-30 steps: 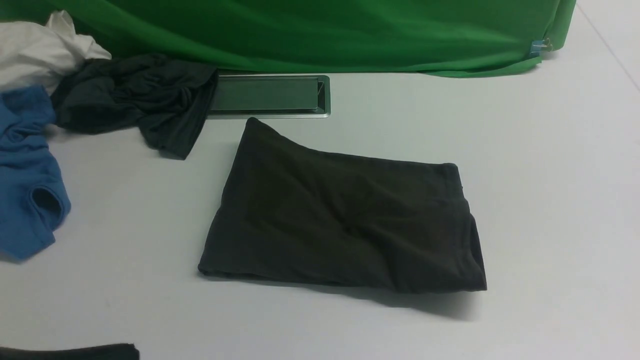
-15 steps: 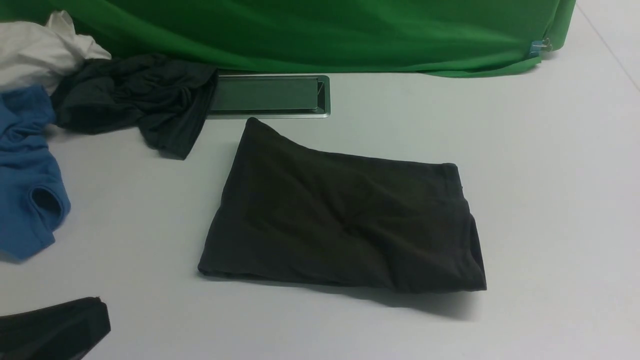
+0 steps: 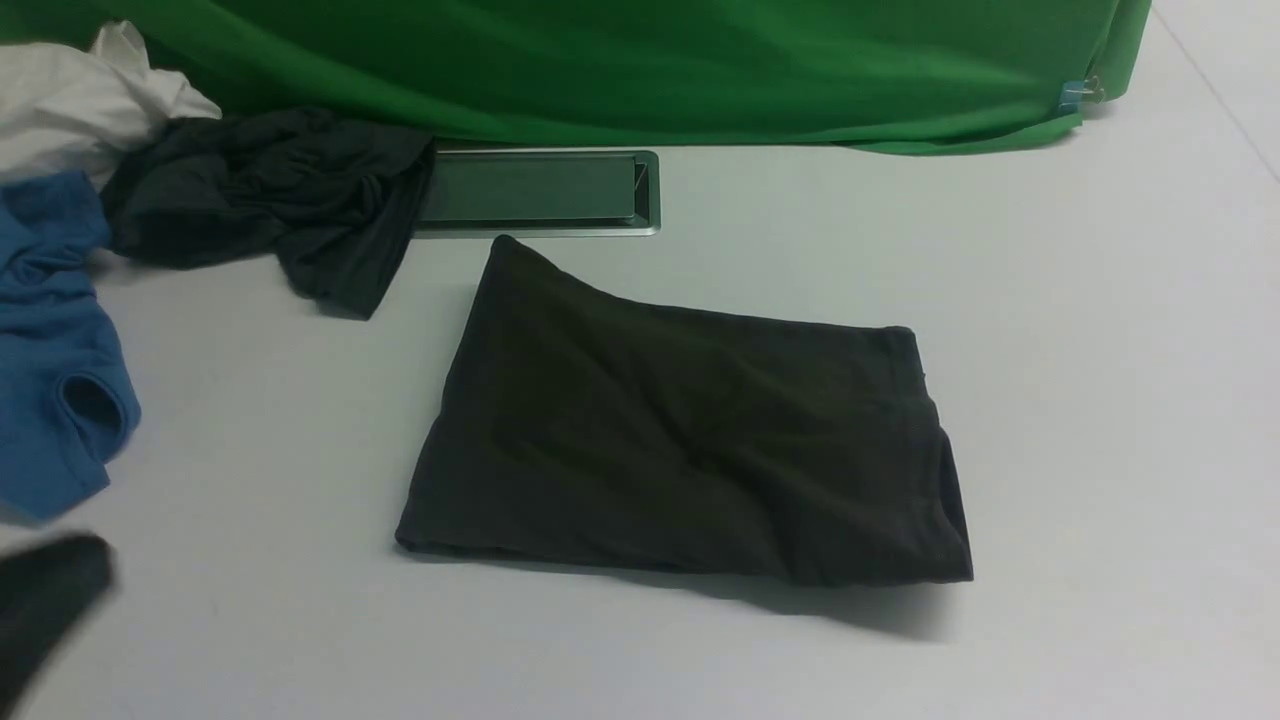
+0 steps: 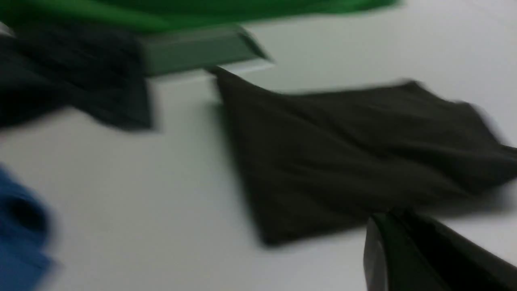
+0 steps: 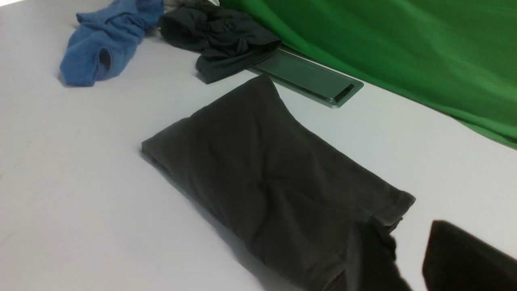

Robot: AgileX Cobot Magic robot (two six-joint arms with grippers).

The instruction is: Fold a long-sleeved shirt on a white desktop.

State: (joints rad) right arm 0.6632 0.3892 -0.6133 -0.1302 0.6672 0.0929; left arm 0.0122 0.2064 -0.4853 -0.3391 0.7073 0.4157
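One folded long-sleeved shirt lies mid white desktop, its far corner touching the cable hatch. Our left gripper is closed and empty; our right gripper, part-open, holds nothing. We judge a careless sweep could snag its near edge. Bare desktop lies right of the shirt.

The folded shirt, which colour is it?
Very dark olive-brown shirt, plain; clearest in the front view.

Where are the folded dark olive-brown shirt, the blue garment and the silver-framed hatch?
folded dark olive-brown shirt (image 3: 690, 440), front view, middle of fabric
blue garment (image 3: 50, 340), front view, middle of cloth
silver-framed hatch (image 3: 530, 190), front view, lid centre
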